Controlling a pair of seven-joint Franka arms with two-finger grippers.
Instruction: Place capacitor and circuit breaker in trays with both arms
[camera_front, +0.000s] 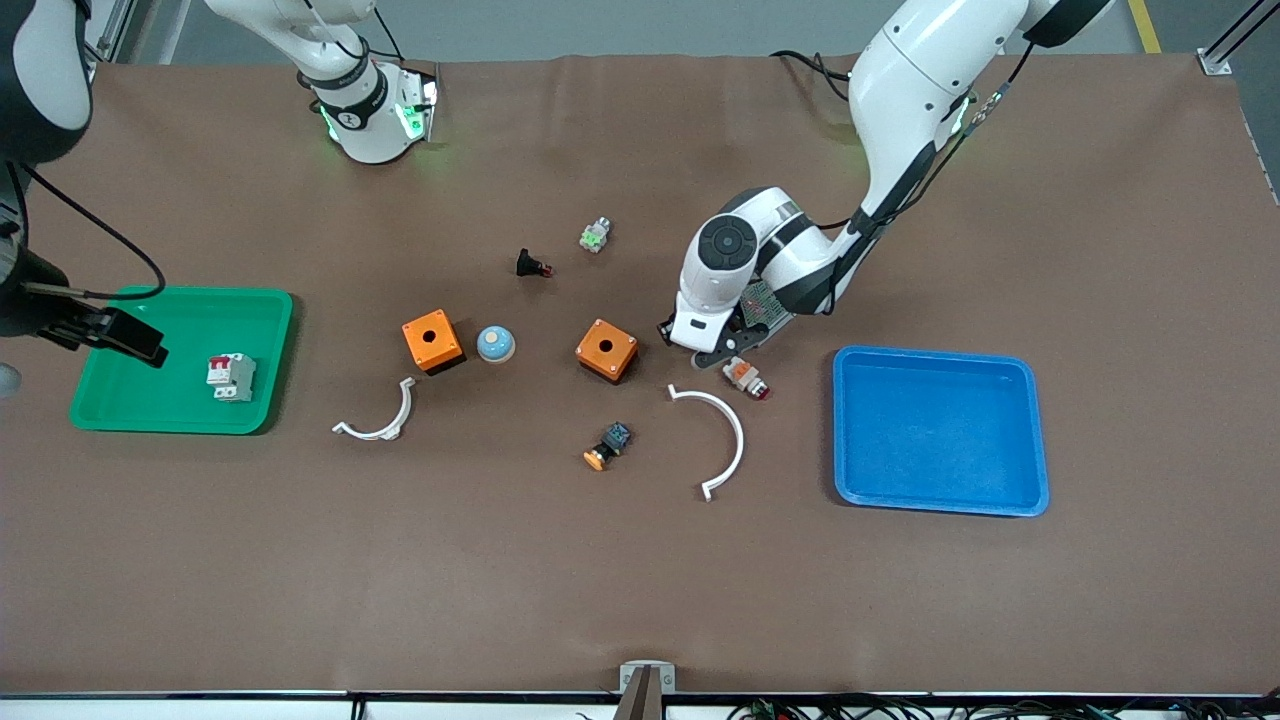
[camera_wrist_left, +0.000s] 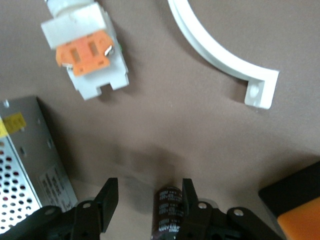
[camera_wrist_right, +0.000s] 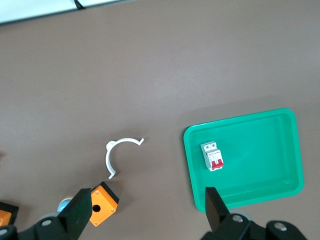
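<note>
The capacitor (camera_wrist_left: 169, 212), a small black cylinder with printed lettering, lies on the brown mat between the open fingers of my left gripper (camera_wrist_left: 148, 200), close against one finger (camera_wrist_left: 189, 196). In the front view my left gripper (camera_front: 702, 352) is low over the mat between an orange box (camera_front: 607, 350) and a white-and-orange lamp piece (camera_front: 745, 375), and it hides the capacitor. The circuit breaker (camera_front: 231, 377), white with red switches, lies in the green tray (camera_front: 130, 400). My right gripper (camera_front: 120, 335) hangs open and empty above that tray's edge; its wrist view shows the breaker (camera_wrist_right: 212, 156) in the tray (camera_wrist_right: 265, 185).
A blue tray (camera_front: 940, 480) sits toward the left arm's end. Two white arc pieces (camera_front: 735, 440) (camera_front: 380, 425), a second orange box (camera_front: 432, 340), a blue dome (camera_front: 495, 343) and small button pieces (camera_front: 533, 265) (camera_front: 608, 445) lie mid-table. A perforated metal box (camera_wrist_left: 25, 165) sits beside the left gripper.
</note>
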